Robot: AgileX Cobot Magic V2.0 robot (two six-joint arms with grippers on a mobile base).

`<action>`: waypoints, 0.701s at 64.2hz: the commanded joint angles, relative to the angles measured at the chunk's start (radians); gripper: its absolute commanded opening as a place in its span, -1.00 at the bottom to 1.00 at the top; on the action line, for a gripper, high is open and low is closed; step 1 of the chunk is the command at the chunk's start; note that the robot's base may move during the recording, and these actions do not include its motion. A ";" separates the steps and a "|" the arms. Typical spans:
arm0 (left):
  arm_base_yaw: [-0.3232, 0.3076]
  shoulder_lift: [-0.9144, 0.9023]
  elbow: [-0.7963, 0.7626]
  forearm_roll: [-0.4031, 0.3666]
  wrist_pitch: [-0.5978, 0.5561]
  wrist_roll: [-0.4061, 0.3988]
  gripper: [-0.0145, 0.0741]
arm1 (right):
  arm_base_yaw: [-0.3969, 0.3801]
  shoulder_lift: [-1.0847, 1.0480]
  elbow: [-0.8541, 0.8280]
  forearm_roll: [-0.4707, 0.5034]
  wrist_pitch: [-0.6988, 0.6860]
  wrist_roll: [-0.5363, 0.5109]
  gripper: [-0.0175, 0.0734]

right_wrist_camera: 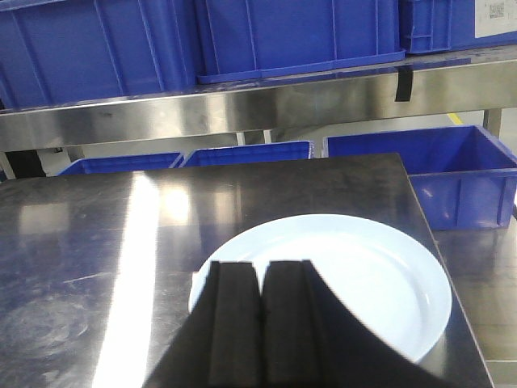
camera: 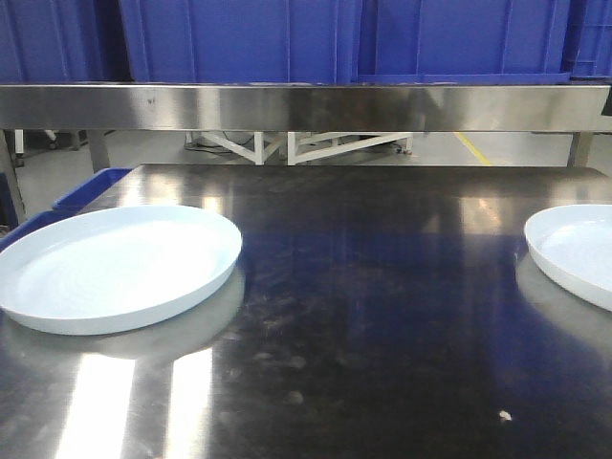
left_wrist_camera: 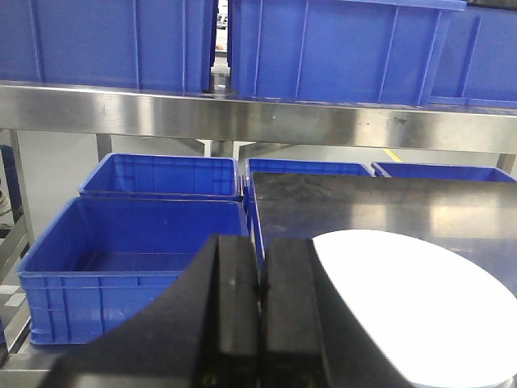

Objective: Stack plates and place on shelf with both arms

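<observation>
1. The left plate (camera: 120, 268) lies flat at the left edge of the tabletop (camera: 382, 316). The right plate (camera: 579, 251) lies flat at the right edge, partly cut off in the front view. They are well apart, with bare steel between them, and neither sits on the other.
2. I judge this to be the opening step, the approach to a first plate. Nothing is lifted, the stack is not yet made, and the shelf (camera: 306, 105) carries no plate.
3. The left pincer (left_wrist_camera: 259, 267) has its fingers pressed together and holds nothing. In its wrist view it hangs by the near left part of the left plate (left_wrist_camera: 420, 315), which spreads out to its right and ahead. I cannot tell whether the fingers touch the rim.
4. The right pincer (right_wrist_camera: 258, 279) is also drawn together, with only a thin seam showing, and it is empty. It sits over the near rim of the right plate (right_wrist_camera: 355, 275), and most of the dish lies ahead and slightly to its right.
5. The next move probably calls for one pincer to spread, come down at the rim and take the low upturned edge. The glossy, shallow dish may slip, so the grip needs care before the plate is carried across.
6. The shelf runs above the far edge and bears blue crates (camera: 287, 38). More crates stand lower, beyond the left and right edges.
</observation>
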 commanded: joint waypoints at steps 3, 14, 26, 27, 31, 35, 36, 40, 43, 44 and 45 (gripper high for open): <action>-0.002 -0.022 0.003 -0.006 -0.093 -0.002 -0.48 | -0.005 -0.018 0.001 -0.006 -0.089 -0.003 -0.57; -0.002 -0.022 0.003 -0.006 -0.093 -0.002 -0.48 | -0.005 -0.018 0.001 -0.006 -0.089 -0.003 -0.57; -0.002 -0.022 0.003 -0.006 -0.093 -0.002 -0.48 | -0.005 -0.018 0.001 -0.006 -0.089 -0.003 -0.57; -0.002 -0.022 0.003 -0.006 -0.093 -0.002 -0.48 | -0.005 -0.018 0.001 -0.006 -0.089 -0.003 -0.57; -0.002 -0.022 0.003 -0.006 -0.093 -0.002 -0.48 | -0.005 -0.018 0.001 -0.006 -0.089 -0.003 -0.57; -0.002 -0.022 0.003 -0.006 -0.093 -0.002 -0.48 | -0.005 -0.018 0.001 -0.006 -0.089 -0.003 -0.57; -0.002 -0.022 0.003 -0.006 -0.093 -0.002 -0.48 | -0.005 -0.018 0.001 -0.006 -0.089 -0.003 -0.57; -0.002 -0.022 0.003 -0.006 -0.093 -0.002 -0.48 | -0.005 -0.018 0.001 -0.006 -0.089 -0.003 -0.57; -0.002 -0.022 0.003 -0.006 -0.093 -0.002 -0.48 | -0.005 -0.018 0.001 -0.006 -0.089 -0.003 -0.57; -0.002 -0.022 0.003 -0.006 -0.095 -0.002 -0.48 | -0.005 -0.018 0.001 -0.006 -0.089 -0.003 -0.57; -0.002 -0.022 0.003 -0.006 -0.098 -0.002 -0.48 | -0.005 -0.018 0.001 -0.006 -0.089 -0.003 -0.57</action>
